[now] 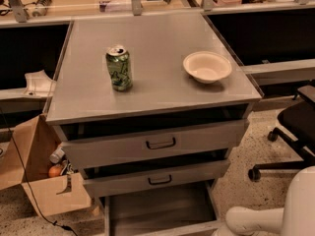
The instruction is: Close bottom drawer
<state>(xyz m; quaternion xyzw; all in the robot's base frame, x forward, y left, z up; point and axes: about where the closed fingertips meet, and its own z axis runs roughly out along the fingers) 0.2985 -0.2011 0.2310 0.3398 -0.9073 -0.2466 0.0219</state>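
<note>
The bottom drawer (157, 208) of the grey metal cabinet (152, 100) stands pulled far out, and its wide shallow tray shows empty. Its front panel runs along the lower edge of the camera view, and its handle is out of view. Only a white part of my arm (261, 219) shows at the bottom right, just right of the open drawer. The gripper itself is out of view.
The top drawer (156, 144) and middle drawer (157, 178) stand slightly out. A green can (119, 68) and a white bowl (207, 66) sit on the cabinet top. An open cardboard box (34, 176) stands at the left. A black office chair (294, 127) stands at the right.
</note>
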